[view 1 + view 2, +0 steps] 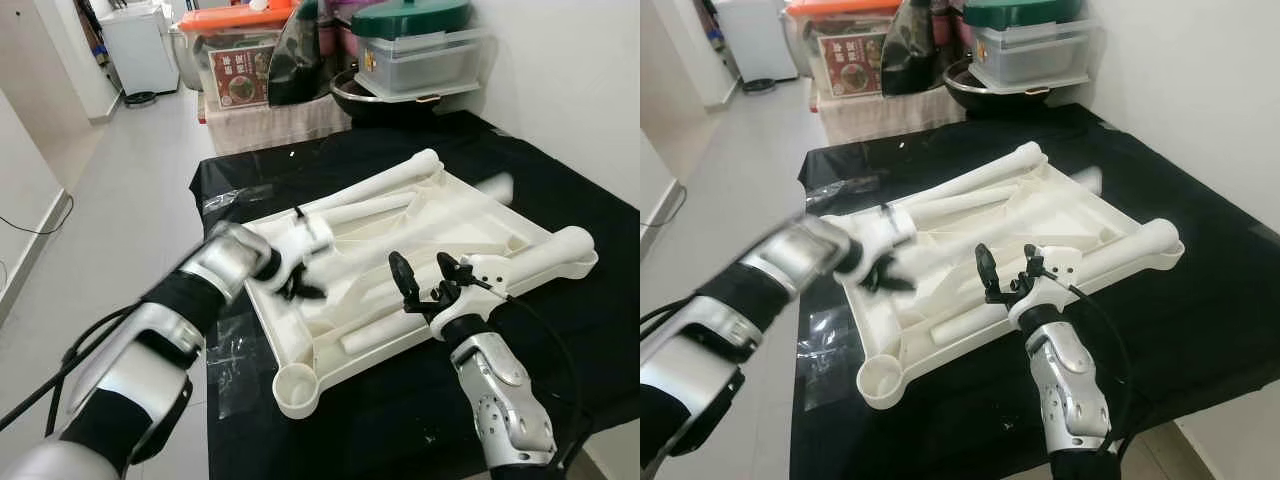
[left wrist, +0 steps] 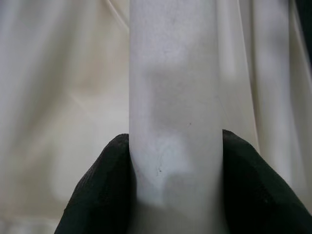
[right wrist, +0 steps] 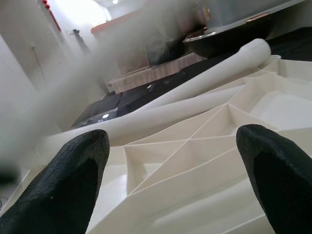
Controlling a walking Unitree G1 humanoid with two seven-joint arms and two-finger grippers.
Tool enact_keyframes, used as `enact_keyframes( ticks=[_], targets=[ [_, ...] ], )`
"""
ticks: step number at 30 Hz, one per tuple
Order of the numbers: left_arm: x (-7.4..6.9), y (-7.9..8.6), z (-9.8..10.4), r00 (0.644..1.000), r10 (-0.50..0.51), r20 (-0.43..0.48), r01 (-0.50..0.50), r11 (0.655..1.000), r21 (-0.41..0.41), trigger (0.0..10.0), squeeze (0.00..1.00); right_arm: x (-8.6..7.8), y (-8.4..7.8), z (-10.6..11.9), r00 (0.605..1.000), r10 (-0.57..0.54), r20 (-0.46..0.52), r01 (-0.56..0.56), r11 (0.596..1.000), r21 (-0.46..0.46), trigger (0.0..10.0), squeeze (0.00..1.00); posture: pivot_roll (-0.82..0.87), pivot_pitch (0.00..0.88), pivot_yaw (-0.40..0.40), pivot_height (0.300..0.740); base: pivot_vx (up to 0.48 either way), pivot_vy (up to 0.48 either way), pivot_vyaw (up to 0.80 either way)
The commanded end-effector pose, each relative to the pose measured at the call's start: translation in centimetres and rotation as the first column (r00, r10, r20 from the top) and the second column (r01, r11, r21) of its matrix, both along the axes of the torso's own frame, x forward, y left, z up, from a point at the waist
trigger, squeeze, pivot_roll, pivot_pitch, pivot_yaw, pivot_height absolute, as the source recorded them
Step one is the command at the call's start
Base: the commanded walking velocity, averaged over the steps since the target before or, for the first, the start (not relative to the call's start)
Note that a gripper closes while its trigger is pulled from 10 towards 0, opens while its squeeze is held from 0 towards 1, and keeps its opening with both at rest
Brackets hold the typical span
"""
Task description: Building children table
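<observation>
A white plastic tabletop (image 1: 480, 215) lies upside down on the black-covered table (image 1: 570, 340), ribs facing up. My left gripper (image 1: 297, 285) is shut on a white table leg (image 1: 318, 240) over the tabletop's left part. The leg runs blurred toward the far right. In the left wrist view both black fingers (image 2: 97, 190) press the leg (image 2: 175, 97) from either side. My right gripper (image 1: 427, 278) hovers open over the tabletop's near right side, nothing between its fingers (image 3: 63, 180). Other white legs lie along the far edge (image 1: 385, 180) and the near edge.
Behind the table stand clear storage bins with a green lid (image 1: 420, 45), a black pan (image 1: 370, 95) and an orange-lidded box (image 1: 240, 60). A white wall runs along the right. Tiled floor (image 1: 120, 220) lies to the left, with a cable on it.
</observation>
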State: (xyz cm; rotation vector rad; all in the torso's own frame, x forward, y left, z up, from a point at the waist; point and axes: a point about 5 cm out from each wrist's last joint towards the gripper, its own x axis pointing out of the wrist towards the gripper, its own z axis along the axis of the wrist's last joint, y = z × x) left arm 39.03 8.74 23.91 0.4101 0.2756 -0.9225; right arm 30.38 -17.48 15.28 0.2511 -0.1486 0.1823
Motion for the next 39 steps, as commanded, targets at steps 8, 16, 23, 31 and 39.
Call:
enact_keyframes(
  ticks=[8, 16, 23, 31, 39],
  targets=[
    [-2.0, 3.4, 3.7, 0.987, -0.046, 0.153, 0.118, 0.854, -0.507, 2.8, 0.0, -0.3, -1.9, 5.1, 0.957, 0.195, 0.216, -0.233, 0.958, 0.168, 10.0, 0.0, 0.0, 0.0, 0.053, 0.74, 0.0, 0.0, 0.0],
    [-6.6, 3.9, 3.0, 0.91, -0.319, 0.265, 0.415, 0.71, -0.569, 10.0, 0.0, -2.2, -3.9, 12.4, 0.719, 0.585, 0.375, -0.576, 0.804, -0.149, 10.0, 1.0, -0.01, 0.0, 0.029, 0.74, 0.0, 0.0, 0.0],
    [-8.4, 3.9, 2.6, 0.864, -0.404, 0.302, 0.504, 0.676, -0.538, 10.0, 0.0, -2.9, -2.4, 14.7, 0.573, 0.778, 0.259, -0.672, 0.627, -0.395, 10.0, 1.0, -0.01, 0.0, 0.016, 0.74, 0.0, 0.0, 0.0],
    [-10.2, 3.1, 2.3, 0.812, -0.5, 0.302, 0.579, 0.62, -0.529, 10.0, 0.0, -3.8, -0.2, 16.2, 0.338, 0.933, 0.121, -0.805, 0.354, -0.477, 10.0, 0.0, -0.02, 0.0, 0.009, 0.74, 0.0, 0.0, 0.0],
    [-11.0, 1.9, 1.7, 0.785, -0.543, 0.3, 0.612, 0.599, -0.516, 10.0, 0.0, -3.8, 1.9, 15.2, 0.232, 0.968, 0.096, -0.879, 0.251, -0.405, 10.0, 0.0, -0.02, 0.0, -0.002, 0.74, 0.0, 0.0, 0.0]
  ],
)
